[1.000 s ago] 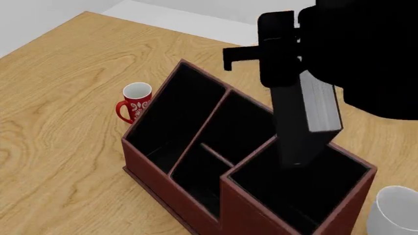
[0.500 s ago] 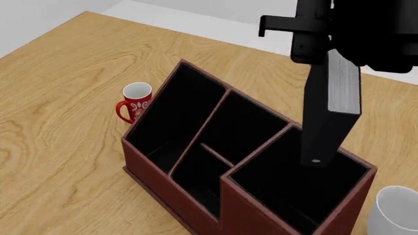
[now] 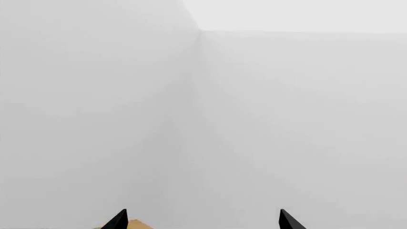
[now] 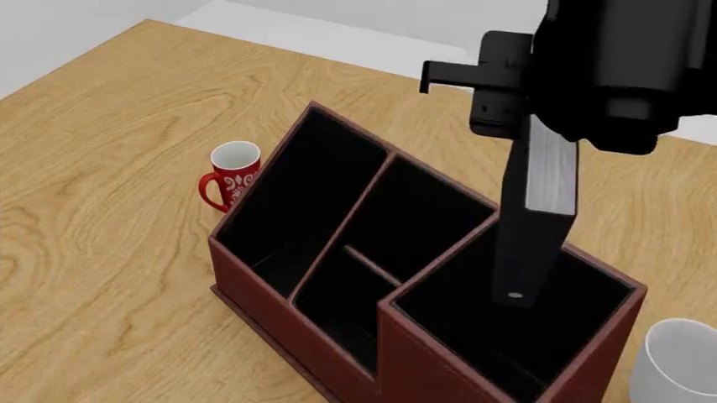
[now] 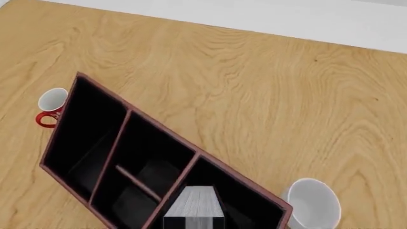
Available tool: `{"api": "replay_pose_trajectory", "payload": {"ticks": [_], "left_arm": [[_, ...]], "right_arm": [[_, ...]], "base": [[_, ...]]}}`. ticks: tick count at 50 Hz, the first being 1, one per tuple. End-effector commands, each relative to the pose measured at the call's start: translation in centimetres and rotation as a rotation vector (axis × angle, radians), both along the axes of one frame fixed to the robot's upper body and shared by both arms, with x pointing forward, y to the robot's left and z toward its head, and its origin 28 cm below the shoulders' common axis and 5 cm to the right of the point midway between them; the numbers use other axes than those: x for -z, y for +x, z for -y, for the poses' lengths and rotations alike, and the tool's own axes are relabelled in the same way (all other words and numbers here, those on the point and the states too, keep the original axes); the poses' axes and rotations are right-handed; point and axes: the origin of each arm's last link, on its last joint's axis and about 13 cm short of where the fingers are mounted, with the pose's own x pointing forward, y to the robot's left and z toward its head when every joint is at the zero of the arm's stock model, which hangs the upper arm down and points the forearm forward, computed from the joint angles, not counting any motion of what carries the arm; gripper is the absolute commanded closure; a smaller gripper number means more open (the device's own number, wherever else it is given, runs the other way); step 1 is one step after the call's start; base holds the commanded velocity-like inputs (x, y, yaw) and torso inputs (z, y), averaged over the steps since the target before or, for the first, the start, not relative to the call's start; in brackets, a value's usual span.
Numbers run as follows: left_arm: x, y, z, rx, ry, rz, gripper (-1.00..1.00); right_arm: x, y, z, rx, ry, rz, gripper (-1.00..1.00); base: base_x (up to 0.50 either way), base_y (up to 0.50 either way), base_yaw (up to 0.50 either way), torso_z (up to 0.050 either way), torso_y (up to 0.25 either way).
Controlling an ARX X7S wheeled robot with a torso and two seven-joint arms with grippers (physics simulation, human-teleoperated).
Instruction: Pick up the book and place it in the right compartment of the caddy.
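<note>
At upper right of the head view, the right end effector grips the black book by its top, holding it upright with its lower end inside the right compartment of the reddish-brown caddy. A red mug and a white cup flank it on the counter. The left end effector shows fingertips parted.

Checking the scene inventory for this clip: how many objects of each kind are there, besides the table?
Mugs: 2, a red patterned mug and a plain white mug
Books: 1, the black book held by the right gripper
Caddies: 1, the reddish-brown caddy
Total: 4
</note>
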Motion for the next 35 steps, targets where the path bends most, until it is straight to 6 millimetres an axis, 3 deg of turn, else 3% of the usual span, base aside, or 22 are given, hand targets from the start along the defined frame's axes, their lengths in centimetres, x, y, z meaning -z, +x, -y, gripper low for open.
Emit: {"api": "replay_pose_trajectory", "payload": {"ticks": [1, 20, 35], "left_arm": [[0.0, 0.0, -0.1, -0.001, -0.005, 0.000, -1.00], [-0.1, -0.1, -0.2, -0.005, -0.008, 0.005, -1.00], [-0.1, -0.1, -0.2, -0.010, -0.008, 0.005, -1.00]], "right_arm": [[0.7, 0.6, -0.1, -0.007, -0.010, -0.004, 1.00], [1.4, 1.1, -0.7, -0.035, -0.083, -0.069, 1.00], [3.4, 1.3, -0.5, -0.057, -0.104, -0.121, 1.00]], "base": [[0.00, 0.00, 0.00, 0.000, 0.010], [0.00, 0.00, 0.00, 0.001, 0.001], [0.00, 0.00, 0.00, 0.001, 0.001]]}}
